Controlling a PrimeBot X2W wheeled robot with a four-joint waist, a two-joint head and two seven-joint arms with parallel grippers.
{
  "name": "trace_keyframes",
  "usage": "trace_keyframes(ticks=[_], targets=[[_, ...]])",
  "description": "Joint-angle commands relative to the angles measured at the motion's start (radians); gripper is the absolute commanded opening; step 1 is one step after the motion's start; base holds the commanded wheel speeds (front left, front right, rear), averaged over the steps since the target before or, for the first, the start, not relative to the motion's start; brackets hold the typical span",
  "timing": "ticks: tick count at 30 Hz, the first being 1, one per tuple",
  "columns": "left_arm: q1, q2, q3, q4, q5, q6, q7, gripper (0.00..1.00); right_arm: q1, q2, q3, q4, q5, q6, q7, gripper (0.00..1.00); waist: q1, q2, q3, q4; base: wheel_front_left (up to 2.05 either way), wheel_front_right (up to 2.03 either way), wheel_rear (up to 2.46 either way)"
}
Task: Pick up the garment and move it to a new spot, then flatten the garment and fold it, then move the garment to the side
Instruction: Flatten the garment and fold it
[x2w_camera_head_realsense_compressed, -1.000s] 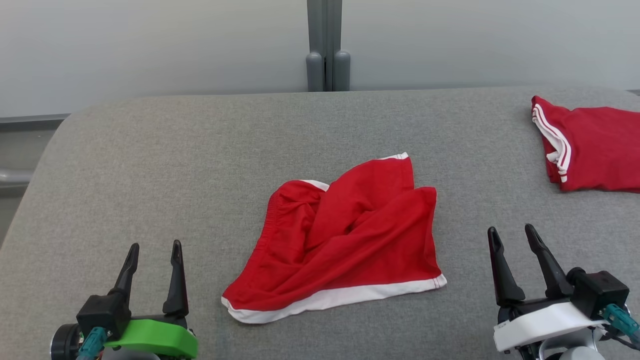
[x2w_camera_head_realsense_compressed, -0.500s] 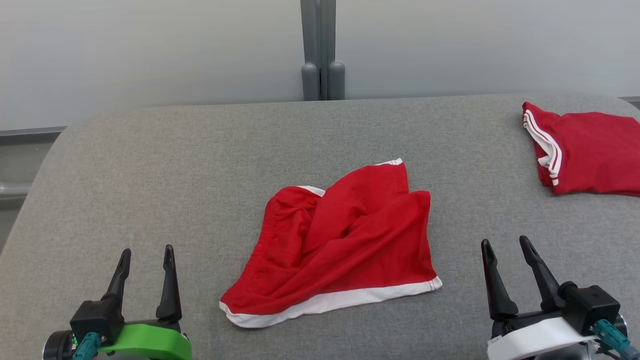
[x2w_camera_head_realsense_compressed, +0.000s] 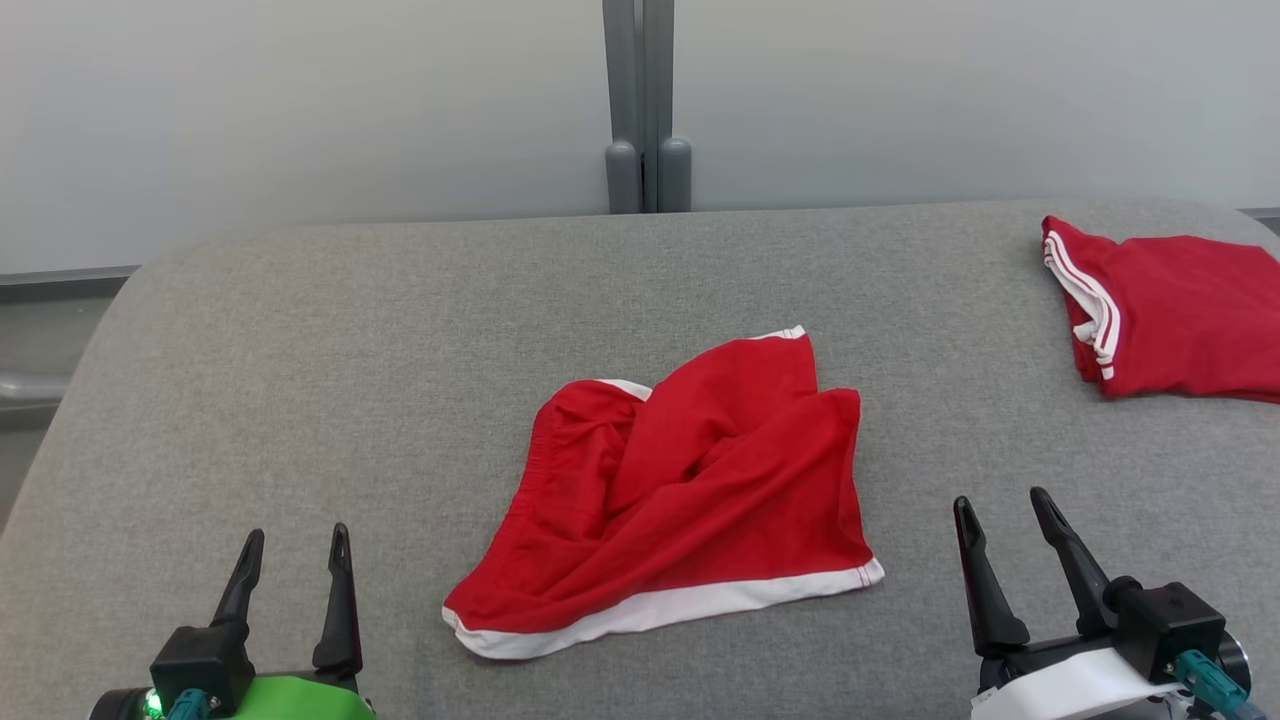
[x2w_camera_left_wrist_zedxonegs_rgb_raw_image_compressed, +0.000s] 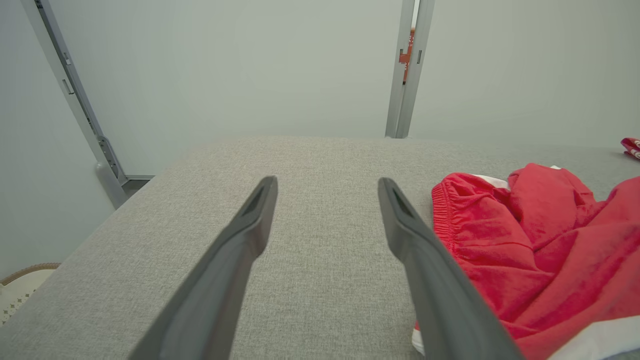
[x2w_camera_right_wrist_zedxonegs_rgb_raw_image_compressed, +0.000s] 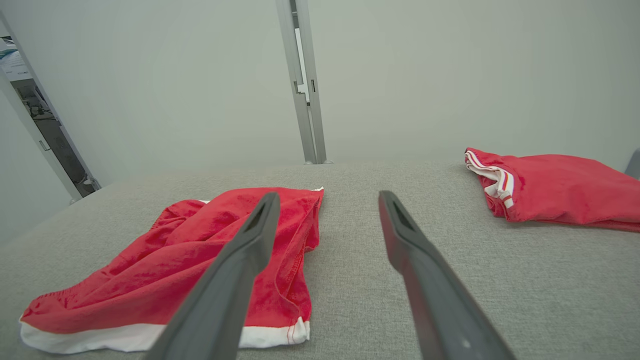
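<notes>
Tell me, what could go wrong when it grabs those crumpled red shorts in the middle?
1. The red shorts lie in overlapping folds; the open left gripper or right gripper might pinch several layers at once, leaving a bundle that is hard to flatten.
2. A folded red garment at the far right looks alike; a sideways move could bump it.

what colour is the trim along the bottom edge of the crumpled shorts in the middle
White, on red shorts; the band runs along the near hem, clearest in the head view.
</notes>
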Motion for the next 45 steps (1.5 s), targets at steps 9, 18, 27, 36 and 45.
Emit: trace_keyframes(ticks=[9,18,27,36,45], targets=[[-0.002,0.015,-0.006,0.004,-0.001,-0.003,-0.003,1.0,0.013,-0.008,0.006,0.009,-0.013,0.0,-0.003,1.0,0.0,0.0,-0.011,0.011,0.0,0.0,0.0],[0.015,0.014,-0.003,-0.012,-0.007,0.007,-0.003,1.0,0.015,-0.01,0.013,0.019,-0.005,0.0,-0.003,1.0,0.0,0.0,-0.016,0.013,0.0,0.0,0.0],[0.018,0.016,-0.001,-0.006,-0.011,0.01,-0.003,1.0,0.011,-0.01,0.013,0.028,-0.002,0.0,-0.003,1.0,0.0,0.0,-0.015,0.015,0.0,0.0,0.0],[-0.016,0.043,-0.033,0.039,-0.017,0.001,-0.003,1.0,-0.022,-0.02,0.044,0.066,0.005,0.0,-0.003,1.0,0.0,0.0,-0.008,0.014,0.0,0.0,0.0],[-0.1,0.09,-0.162,0.181,-0.029,-0.008,0.0,1.0,-0.118,-0.039,0.093,0.22,0.003,0.0,-0.003,1.0,0.0,0.0,0.024,0.002,0.0,0.0,0.0]])
